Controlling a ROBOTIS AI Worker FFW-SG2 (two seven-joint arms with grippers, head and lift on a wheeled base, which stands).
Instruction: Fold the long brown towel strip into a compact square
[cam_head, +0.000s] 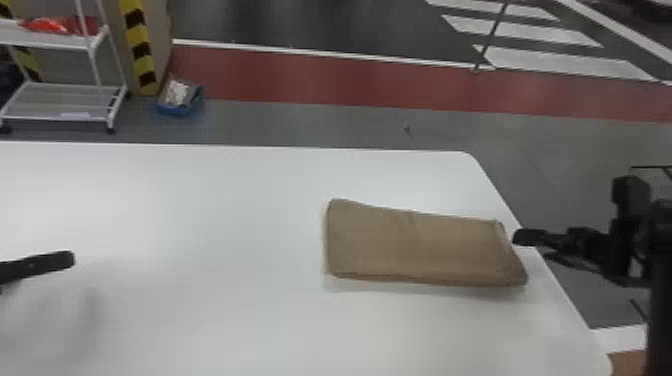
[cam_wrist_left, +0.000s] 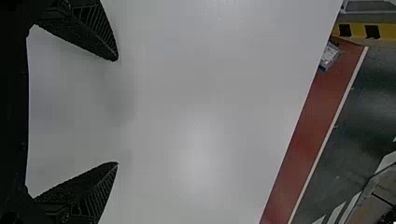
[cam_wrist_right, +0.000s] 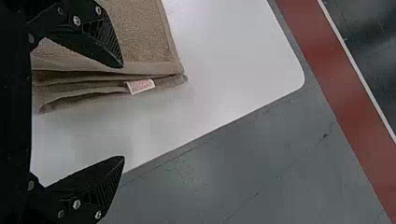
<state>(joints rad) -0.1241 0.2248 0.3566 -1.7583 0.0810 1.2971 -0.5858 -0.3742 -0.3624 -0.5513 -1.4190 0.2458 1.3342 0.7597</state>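
Grippers: left, open; right, open, beside folded brown towel. White table. Beyond: shelf cart, blue bin.

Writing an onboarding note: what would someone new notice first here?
Likely the brown towel strip, lying folded on the right part of the white table. Next, the right gripper, open beside the towel's right end, where layered edges and a small white tag show. Behind the table, a red band crosses the floor.
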